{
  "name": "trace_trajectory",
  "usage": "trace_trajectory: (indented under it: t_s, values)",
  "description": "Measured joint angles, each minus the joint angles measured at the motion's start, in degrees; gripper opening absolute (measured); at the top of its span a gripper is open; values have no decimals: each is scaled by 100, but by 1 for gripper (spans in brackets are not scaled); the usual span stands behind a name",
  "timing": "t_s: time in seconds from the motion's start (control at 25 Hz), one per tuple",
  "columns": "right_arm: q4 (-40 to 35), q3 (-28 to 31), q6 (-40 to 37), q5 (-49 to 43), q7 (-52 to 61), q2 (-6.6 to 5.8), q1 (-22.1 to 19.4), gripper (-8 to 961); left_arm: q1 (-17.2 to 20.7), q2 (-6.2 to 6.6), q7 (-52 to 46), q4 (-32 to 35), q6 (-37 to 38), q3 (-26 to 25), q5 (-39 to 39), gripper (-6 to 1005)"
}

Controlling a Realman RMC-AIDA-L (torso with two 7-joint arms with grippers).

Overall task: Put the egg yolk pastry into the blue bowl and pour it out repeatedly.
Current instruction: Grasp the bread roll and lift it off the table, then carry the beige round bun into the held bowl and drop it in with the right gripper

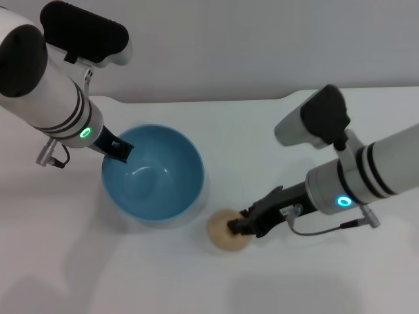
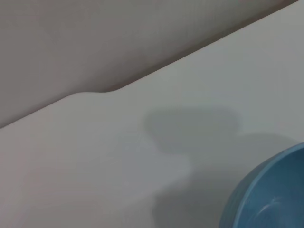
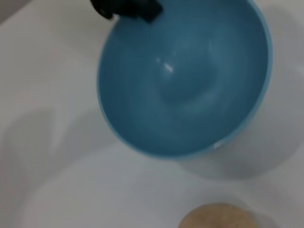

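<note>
The blue bowl [image 1: 154, 173] is empty and tilted, its opening turned toward my right side. My left gripper [image 1: 121, 152] is shut on the bowl's far-left rim and holds it. The bowl fills the right wrist view [image 3: 185, 80], where the left gripper [image 3: 126, 7] shows dark at the rim; a bit of the bowl [image 2: 270, 199] shows in the left wrist view. The egg yolk pastry [image 1: 222, 234] lies on the table just beside the bowl's near-right rim and also shows in the right wrist view [image 3: 216, 217]. My right gripper [image 1: 238, 227] is down on the pastry's right side, closing on it.
The white table [image 1: 131, 275] spreads to the front and right. Its back edge with a curved notch [image 2: 95, 92] runs behind the bowl, against a grey wall. A cable [image 1: 321, 227] hangs under the right wrist.
</note>
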Motion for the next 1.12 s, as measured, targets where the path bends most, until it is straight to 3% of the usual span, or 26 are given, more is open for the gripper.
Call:
trace_trajectory:
  t_s: [0.4, 0.64, 0.8, 1.12]
  values:
    - [1503, 724, 1028, -92, -14, 0, -364, 143, -101, -6, 0, 0, -104, 53, -14, -1]
    - [2361, 1014, 1125, -75, -6, 6, -487, 100, -132, -42, -26, 0, -293, 116, -53, -1]
    - [2356, 1087, 1054, -65, -3, 23, -361, 71, -159, -53, -73, 0, -317, 332, -294, -1]
    - [1657, 966, 870, -49, -38, 44, -41, 44, -273, -53, -76, -1, -325, 561, -793, 0]
